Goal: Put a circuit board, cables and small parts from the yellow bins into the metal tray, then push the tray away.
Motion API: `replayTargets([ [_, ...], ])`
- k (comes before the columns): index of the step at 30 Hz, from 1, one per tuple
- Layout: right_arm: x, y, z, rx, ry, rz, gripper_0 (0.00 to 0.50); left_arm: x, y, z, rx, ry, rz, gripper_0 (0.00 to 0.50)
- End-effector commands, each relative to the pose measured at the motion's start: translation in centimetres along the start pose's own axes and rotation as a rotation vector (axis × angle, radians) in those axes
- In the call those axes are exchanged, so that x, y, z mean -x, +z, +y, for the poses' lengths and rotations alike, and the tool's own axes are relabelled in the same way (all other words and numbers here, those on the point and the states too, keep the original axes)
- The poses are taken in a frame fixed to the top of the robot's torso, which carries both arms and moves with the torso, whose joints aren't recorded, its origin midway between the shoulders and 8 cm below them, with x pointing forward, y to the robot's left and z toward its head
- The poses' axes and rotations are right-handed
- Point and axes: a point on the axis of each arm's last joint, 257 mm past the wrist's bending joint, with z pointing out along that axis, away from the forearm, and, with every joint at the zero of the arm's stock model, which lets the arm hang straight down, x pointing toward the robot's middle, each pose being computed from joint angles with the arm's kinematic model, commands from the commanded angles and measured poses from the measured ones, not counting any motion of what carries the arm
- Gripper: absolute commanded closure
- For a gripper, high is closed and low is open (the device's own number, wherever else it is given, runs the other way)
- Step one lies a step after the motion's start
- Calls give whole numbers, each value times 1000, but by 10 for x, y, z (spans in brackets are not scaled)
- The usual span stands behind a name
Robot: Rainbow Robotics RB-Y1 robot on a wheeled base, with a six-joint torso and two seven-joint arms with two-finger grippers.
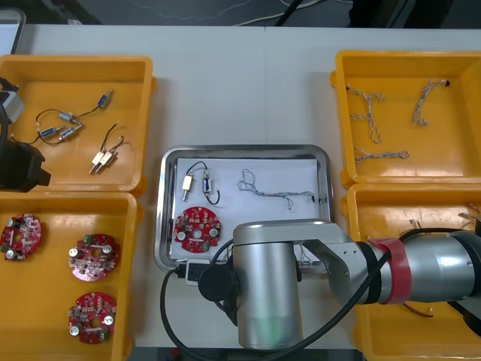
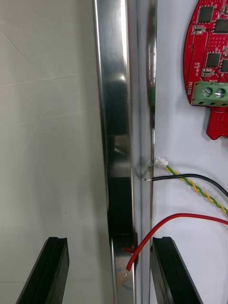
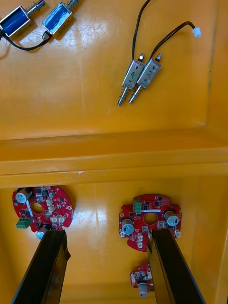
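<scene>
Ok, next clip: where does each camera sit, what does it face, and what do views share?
Front view: above the arms, looking steeply down at the table; right arm over the metal tray, left arm at the left edge.
Right wrist view: on that wrist, facing the tray's rim between the fingers of the open right gripper.
Left wrist view: on that wrist, facing two yellow bins past the open left gripper.
Shared: front and right wrist views both show the tray's circuit board.
</scene>
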Motion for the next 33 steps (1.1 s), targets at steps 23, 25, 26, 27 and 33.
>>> replayTargets([
  [23,22,-9,-36,-109,-129,-31,500,5,-14,13,38,24,-29,0],
  [25,24,-11,-45,-134,-140,-34,500,5,-14,13,38,24,-29,0],
  [26,24,-11,-47,-140,-144,-33,500,5,-14,13,38,24,-29,0],
  [27,24,-12,-51,-150,-148,-35,500,5,-14,13,38,24,-29,0],
  [33,26,-17,-70,-194,-171,-43,500,5,-14,13,38,24,-29,0],
])
